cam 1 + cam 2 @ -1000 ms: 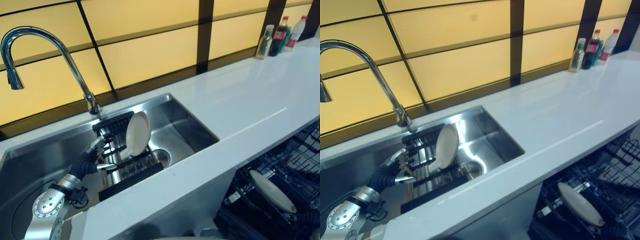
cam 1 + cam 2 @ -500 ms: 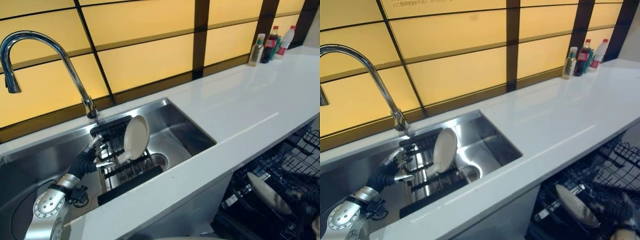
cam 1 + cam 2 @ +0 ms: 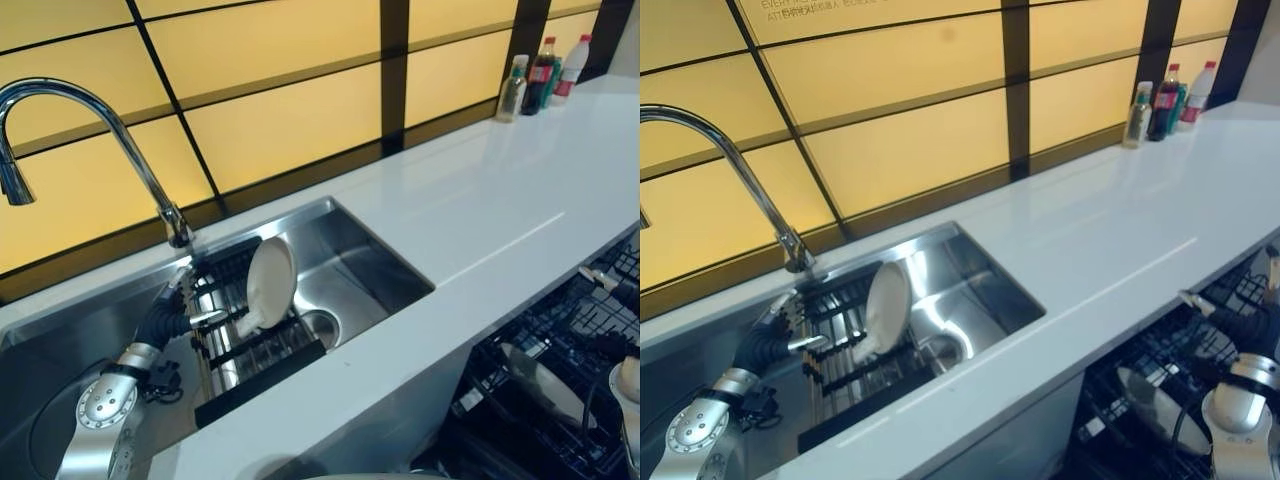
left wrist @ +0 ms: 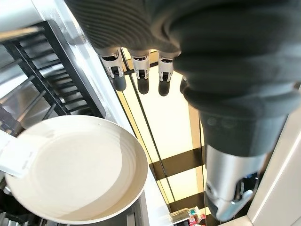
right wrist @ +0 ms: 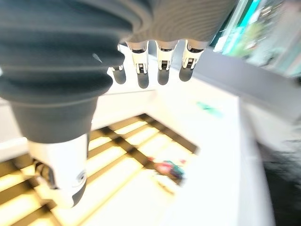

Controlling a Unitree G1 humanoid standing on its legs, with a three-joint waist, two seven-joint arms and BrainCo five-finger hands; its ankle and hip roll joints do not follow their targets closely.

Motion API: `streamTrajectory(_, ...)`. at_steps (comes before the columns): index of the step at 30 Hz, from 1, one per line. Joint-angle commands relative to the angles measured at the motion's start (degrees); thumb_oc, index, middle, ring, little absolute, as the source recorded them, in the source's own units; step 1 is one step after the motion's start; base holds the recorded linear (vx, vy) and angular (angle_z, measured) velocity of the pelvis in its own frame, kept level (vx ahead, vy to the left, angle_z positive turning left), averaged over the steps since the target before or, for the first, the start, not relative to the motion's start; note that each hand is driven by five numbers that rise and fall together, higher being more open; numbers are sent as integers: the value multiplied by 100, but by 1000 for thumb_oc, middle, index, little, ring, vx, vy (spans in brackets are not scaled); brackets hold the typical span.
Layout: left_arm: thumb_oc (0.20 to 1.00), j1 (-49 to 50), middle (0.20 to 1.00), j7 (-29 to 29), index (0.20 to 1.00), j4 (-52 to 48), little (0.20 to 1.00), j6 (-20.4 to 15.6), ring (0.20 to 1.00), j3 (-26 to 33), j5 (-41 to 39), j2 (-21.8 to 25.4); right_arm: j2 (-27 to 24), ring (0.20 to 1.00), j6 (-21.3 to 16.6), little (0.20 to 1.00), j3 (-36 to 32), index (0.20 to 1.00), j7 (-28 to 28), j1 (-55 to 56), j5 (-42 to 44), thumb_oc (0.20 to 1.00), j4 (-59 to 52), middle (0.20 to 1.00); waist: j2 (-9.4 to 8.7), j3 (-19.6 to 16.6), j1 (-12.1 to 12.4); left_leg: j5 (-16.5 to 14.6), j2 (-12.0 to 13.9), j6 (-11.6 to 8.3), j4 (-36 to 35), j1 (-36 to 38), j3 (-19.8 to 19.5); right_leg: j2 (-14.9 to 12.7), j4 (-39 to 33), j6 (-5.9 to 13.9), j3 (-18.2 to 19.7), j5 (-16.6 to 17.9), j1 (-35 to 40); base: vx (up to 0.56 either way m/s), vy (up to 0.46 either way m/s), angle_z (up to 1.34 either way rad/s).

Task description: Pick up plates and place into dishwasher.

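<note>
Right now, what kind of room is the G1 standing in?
Most likely a kitchen: a stainless sink with a tall faucet set in a white countertop, a plate standing in a rack in the sink, and an open dishwasher rack below.

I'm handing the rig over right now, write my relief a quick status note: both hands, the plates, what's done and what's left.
Left hand: open, holding nothing, above the sink beside the black rack.
Right hand: open, empty, over the open dishwasher.
Plates: one white plate stands on edge in the sink rack, just past the left fingers. Another plate already lies in the dishwasher rack.
Done: one plate loaded.
Left: grasp the sink plate and load it.
</note>
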Motion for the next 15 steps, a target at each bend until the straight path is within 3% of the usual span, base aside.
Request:
streamTrajectory(1, 1000, -605, 1000, 310, 1000, -85, 1000, -475, 1000, 39, 15, 340, -220, 1000, -488, 1000, 186, 1000, -55, -793, -129, 1000, -140, 1000, -428, 18, 184, -201, -148, 125, 354, -326, -301, 86, -1129, 414, 14, 45, 869, -51, -54, 3)
streamTrajectory(11, 1000, -1185, 1000, 1239, 1000, 123, 1000, -803, 1000, -148, 1639, 798, -322, 1000, -485, 1000, 1028, 1000, 397, -1115, 60, 1000, -19, 1000, -521, -4, 281, -67, -130, 24, 261, -371, -616, 209, -1118, 250, -65, -115, 981, -30, -110, 16)
streamTrajectory(15, 1000, -1409, 1000, 1584, 1000, 211, 1000, -865, 1000, -231, 1982, 995, -434, 1000, -360, 1000, 1278, 1000, 389, -1260, 190, 1000, -10, 1000, -587, 45, 341, -237, -154, -45, 811, -589, -684, 147, -1120, 181, -94, -120, 1019, -36, -144, 10)
